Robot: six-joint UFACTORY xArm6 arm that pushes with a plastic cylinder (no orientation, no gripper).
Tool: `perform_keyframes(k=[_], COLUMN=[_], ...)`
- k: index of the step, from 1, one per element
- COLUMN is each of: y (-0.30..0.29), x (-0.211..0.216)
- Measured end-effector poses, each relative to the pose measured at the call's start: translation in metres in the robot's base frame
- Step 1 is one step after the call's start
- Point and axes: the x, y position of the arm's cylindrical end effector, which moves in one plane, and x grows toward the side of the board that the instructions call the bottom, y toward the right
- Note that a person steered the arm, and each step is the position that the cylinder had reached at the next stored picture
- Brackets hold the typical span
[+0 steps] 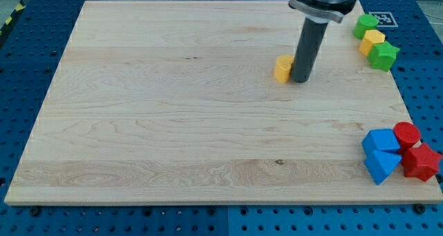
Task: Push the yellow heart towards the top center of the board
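The yellow heart (282, 68) lies on the wooden board (173, 125), right of centre in the upper half of the view. My rod comes down from the view's top, and my tip (300, 80) rests on the board right against the heart's right side, partly hiding that side.
At the view's top right sit a green block (365, 25), a yellow block (372, 41) and a green star (383, 56). At the bottom right edge are a blue block (381, 140), a blue triangle (381, 166), a red cylinder (407, 134) and a red star (421, 162).
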Motion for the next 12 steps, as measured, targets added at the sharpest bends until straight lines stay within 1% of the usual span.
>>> perform_keyframes(k=[2, 5, 7, 8, 9, 10, 12], y=[-0.024, -0.052, -0.075, -0.075, -0.054, -0.053, -0.089], x=[0.000, -0.026, -0.055, -0.068, -0.068, -0.074, -0.100])
